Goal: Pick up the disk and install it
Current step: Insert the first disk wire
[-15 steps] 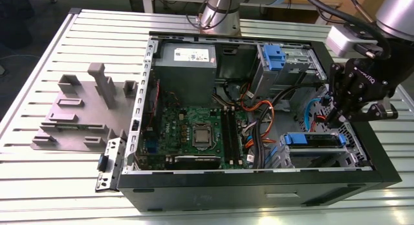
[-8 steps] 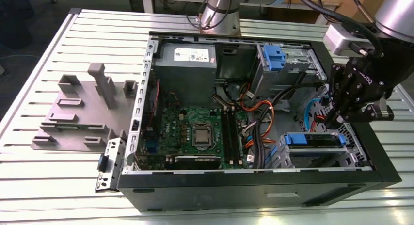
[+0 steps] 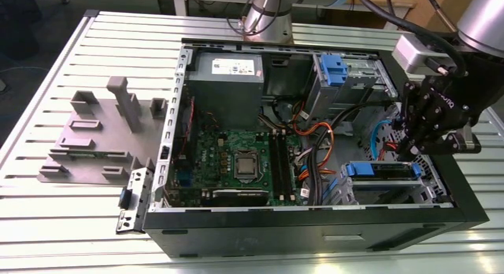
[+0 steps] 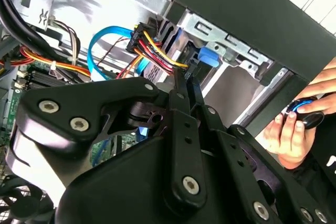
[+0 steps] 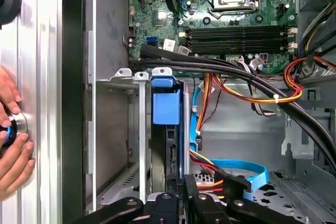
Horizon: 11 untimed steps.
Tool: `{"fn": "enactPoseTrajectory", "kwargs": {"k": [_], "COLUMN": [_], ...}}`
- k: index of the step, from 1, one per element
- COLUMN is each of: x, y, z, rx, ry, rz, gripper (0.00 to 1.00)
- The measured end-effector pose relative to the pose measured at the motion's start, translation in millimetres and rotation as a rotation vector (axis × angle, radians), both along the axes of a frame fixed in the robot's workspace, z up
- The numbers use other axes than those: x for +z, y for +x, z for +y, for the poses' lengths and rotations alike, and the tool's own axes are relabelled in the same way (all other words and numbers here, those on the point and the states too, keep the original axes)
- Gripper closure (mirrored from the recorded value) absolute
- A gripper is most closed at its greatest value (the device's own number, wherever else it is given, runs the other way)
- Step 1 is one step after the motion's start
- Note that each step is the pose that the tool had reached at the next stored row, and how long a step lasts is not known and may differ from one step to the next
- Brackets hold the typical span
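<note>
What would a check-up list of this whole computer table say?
Surface: slatted metal table carrying an open computer case.
Job's things: disk with blue rails sits in the drive bay inside the case.
Clutter: grey fixture plate with blocks, beside the case.
Grippers: pincer shut, close to the disk.
Cables: orange-and-yellow bundle and blue ribbon cable near the bay.
Surroundings: a person's hand on a blue-lit knob outside the case.
</note>
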<state>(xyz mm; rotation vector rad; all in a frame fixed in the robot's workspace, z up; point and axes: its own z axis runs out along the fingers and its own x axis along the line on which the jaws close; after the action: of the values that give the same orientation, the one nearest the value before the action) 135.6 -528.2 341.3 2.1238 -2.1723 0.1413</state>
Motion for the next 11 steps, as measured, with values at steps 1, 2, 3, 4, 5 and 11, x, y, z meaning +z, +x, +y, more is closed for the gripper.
{"fn": "enactPoseTrajectory", "kwargs": {"k": [1, 2, 3, 4, 5, 11], "x": [-0.1, -0.2, -0.4, -0.4, -0.5, -1.5], "y": [-1.4, -2.6, -3.4, -3.9, -4.3, -8.4], "z": [-0.3, -0.9, -1.6, -2.5, -3.7, -9.6], "rx": [0.0, 0.0, 0.0, 0.0, 0.0, 0.0], "ry": [0.0015, 0.0037, 0.0066, 0.0093, 0.0121, 0.0266], "rz": [-0.0024, -0.0052, -0.0082, -0.0113, -0.0145, -0.0237], "gripper": [0.83, 0.83, 0.83, 0.83, 0.83, 0.83]}}
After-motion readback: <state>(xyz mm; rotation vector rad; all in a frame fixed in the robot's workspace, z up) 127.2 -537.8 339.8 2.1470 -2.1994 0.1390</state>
